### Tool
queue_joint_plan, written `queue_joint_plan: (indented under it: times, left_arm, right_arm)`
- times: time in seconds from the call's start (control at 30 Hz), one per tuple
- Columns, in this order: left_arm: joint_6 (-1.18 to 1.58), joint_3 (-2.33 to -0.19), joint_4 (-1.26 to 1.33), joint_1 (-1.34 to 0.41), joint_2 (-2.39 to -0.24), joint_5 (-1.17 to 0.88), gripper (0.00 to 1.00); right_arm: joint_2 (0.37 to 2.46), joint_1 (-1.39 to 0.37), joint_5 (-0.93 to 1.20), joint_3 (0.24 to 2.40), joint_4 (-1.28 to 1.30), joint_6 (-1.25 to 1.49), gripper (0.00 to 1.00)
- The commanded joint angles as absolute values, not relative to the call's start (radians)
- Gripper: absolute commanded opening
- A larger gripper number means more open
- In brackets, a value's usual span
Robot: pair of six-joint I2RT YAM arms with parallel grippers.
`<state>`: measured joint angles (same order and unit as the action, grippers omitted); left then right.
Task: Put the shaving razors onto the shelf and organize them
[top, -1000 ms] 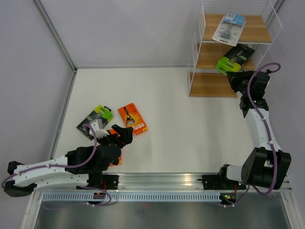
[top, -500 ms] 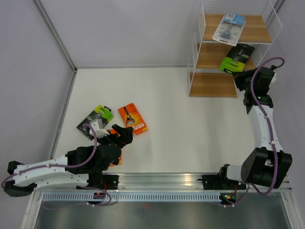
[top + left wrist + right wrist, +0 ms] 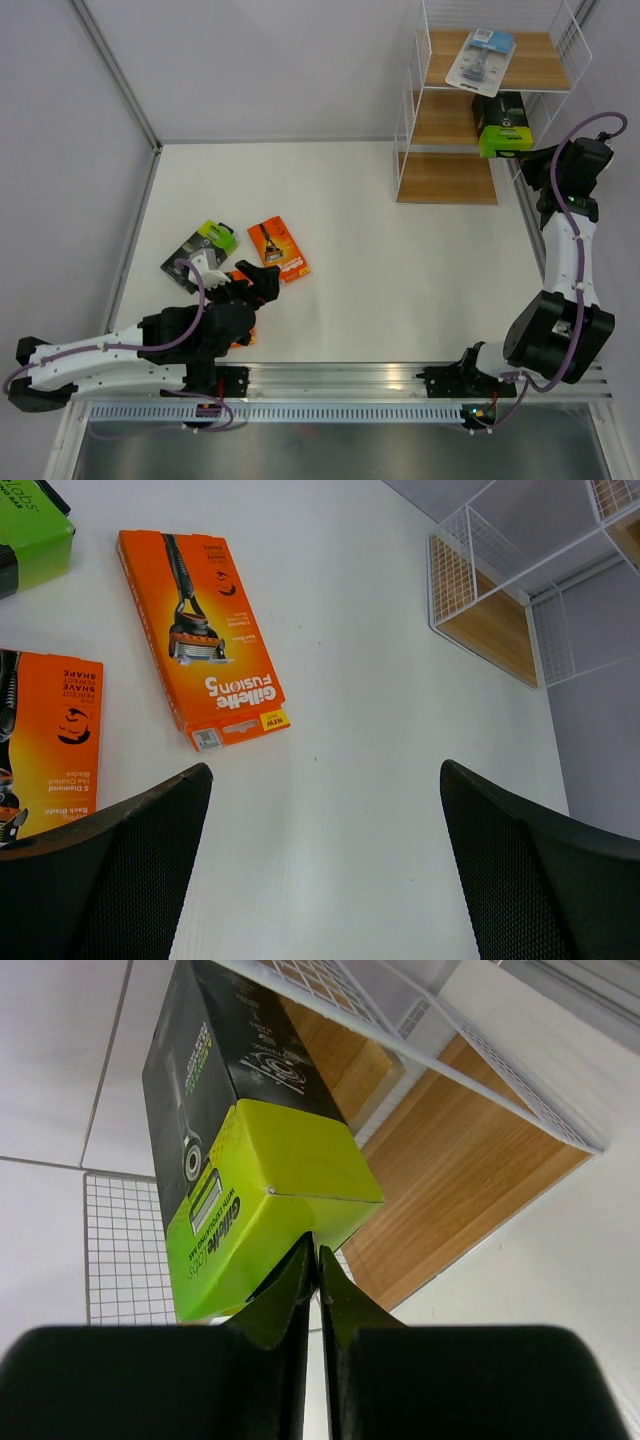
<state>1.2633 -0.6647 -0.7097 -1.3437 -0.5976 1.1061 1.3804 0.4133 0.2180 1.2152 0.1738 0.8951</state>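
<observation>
The shelf [image 3: 452,178] stands at the back right. The clear blister with blue card [image 3: 480,55] lies on its top board. A black box with a lime-green end [image 3: 503,122] lies on the middle board and also shows in the right wrist view [image 3: 260,1170]. My right gripper [image 3: 528,157] is shut, with its tips [image 3: 318,1245] against the box's green end and the box's thin tab between them. My left gripper [image 3: 255,280] is open and empty [image 3: 325,768], well above the table. One orange card [image 3: 198,640] lies just beyond it, a second orange card [image 3: 50,740] to its left, and the other black box [image 3: 202,248] further left.
The shelf's bottom board [image 3: 490,620] shows far ahead of the left gripper. White wire sides [image 3: 130,1250] frame the shelf next to the right gripper. A grey wall and rail [image 3: 130,110] bound the table's left side.
My right gripper has swung right. The black box on the middle board has turned from diagonal to square. The left arm has not moved.
</observation>
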Motion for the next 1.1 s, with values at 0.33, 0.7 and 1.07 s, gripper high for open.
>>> queue_joint_plan:
  times: [0.33, 0.7, 1.07]
  left_arm:
    - [1.299, -0.707, -0.718, -1.344, -0.637, 1.127, 1.0]
    - [1.302, -0.712, -0.718, -1.344, -0.653, 1.141, 1.0]
    - [1.295, -0.712, -0.719, -1.342, -0.652, 1.16, 1.0]
  right_arm:
    - [1.419, 0.465, 0.259, 1.169, 0.016, 0.994, 0.0]
    - [1.405, 0.477, 0.187, 1.141, -0.078, 1.086, 0.0]
    - [1.323, 0.483, 0.078, 1.0, -0.184, 1.178, 0.01]
